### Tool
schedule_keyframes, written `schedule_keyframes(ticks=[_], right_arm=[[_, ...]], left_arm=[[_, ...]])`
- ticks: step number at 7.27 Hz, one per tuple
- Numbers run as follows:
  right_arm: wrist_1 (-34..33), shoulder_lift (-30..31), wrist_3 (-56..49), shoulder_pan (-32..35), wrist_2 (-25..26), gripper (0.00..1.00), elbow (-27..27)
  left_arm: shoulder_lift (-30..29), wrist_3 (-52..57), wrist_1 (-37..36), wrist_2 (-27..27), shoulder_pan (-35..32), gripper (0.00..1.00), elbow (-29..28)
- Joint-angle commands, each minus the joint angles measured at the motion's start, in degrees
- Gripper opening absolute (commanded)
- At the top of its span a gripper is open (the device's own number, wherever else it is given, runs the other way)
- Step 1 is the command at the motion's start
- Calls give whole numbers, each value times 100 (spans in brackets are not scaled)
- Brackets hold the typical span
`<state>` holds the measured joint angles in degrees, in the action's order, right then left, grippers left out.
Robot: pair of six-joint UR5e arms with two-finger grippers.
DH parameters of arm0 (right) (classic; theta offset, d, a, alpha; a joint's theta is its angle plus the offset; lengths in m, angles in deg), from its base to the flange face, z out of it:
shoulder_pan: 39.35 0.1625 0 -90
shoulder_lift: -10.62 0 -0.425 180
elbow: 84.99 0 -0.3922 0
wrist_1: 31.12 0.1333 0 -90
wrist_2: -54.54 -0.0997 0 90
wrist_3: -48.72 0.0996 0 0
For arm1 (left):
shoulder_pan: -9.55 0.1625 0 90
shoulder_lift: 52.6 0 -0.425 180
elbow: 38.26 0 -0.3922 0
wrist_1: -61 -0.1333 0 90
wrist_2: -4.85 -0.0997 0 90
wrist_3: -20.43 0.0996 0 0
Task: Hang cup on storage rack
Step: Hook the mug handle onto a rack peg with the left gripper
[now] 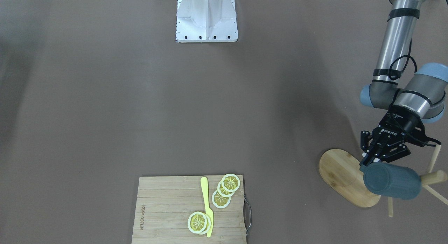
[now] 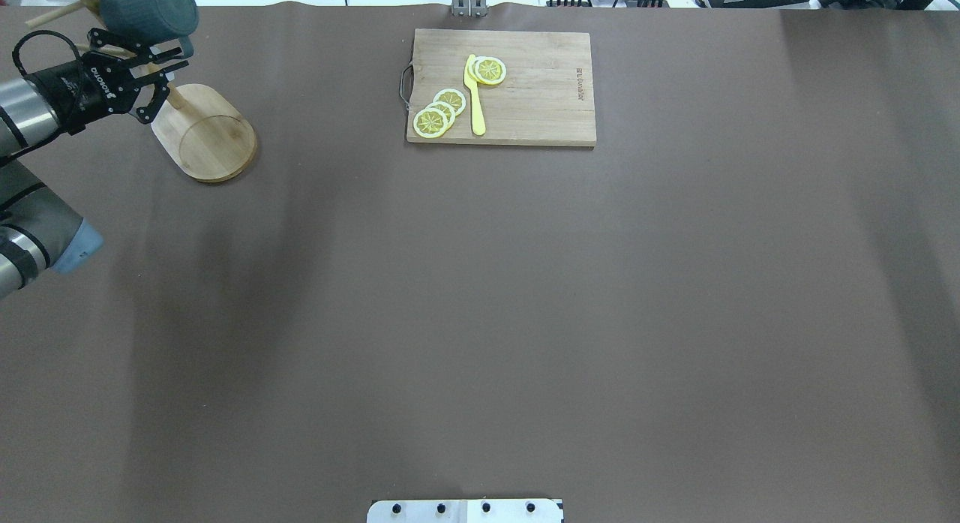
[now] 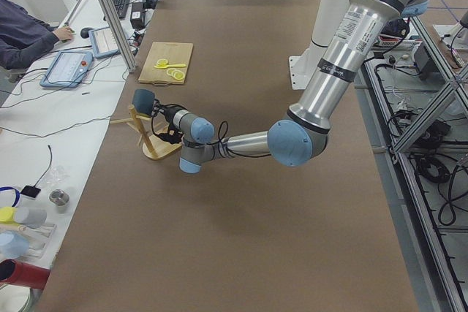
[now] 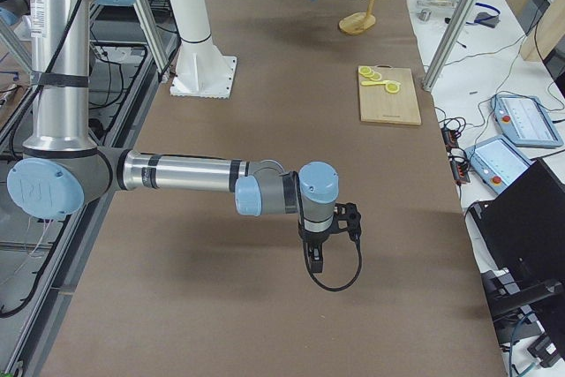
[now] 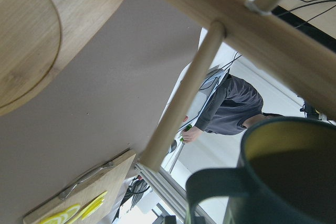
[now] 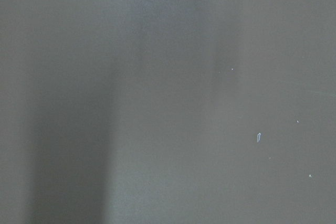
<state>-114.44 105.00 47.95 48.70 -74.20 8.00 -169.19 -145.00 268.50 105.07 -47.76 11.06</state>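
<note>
The slate-blue cup (image 1: 392,181) lies on its side high up against the post of the bamboo storage rack (image 1: 341,170), above the rack's oval base. It also shows in the overhead view (image 2: 146,9) beside the rack (image 2: 210,136). My left gripper (image 1: 372,162) is right at the cup's open end with its fingers nearly closed (image 2: 174,71). The left wrist view shows the cup's handle and olive interior (image 5: 294,182) under the rack's post (image 5: 236,19). Which peg carries the cup is hidden. My right gripper (image 4: 318,258) hangs low over bare table; I cannot tell its state.
A wooden cutting board (image 1: 168,209) with lemon slices (image 1: 231,182) and a yellow knife (image 1: 207,205) lies at the table's far middle edge. The robot's base plate (image 1: 206,16) is at the near edge. The rack stands close to the table's far left corner.
</note>
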Motion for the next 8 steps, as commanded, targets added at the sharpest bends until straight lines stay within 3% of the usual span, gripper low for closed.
schedule_keyframes(ticks=[1,5,8], right_arm=[[0,-7,-2,-16,7,100,0],[-17,1,-2,-16,7,100,-17],[-18,19,-2,-16,7,100,-35]], left_arm=[[-3,195,-7,-11,9,99,-1],[40,439,11,33,-17,99,349],[725,468,28,294,-26,99,1429]])
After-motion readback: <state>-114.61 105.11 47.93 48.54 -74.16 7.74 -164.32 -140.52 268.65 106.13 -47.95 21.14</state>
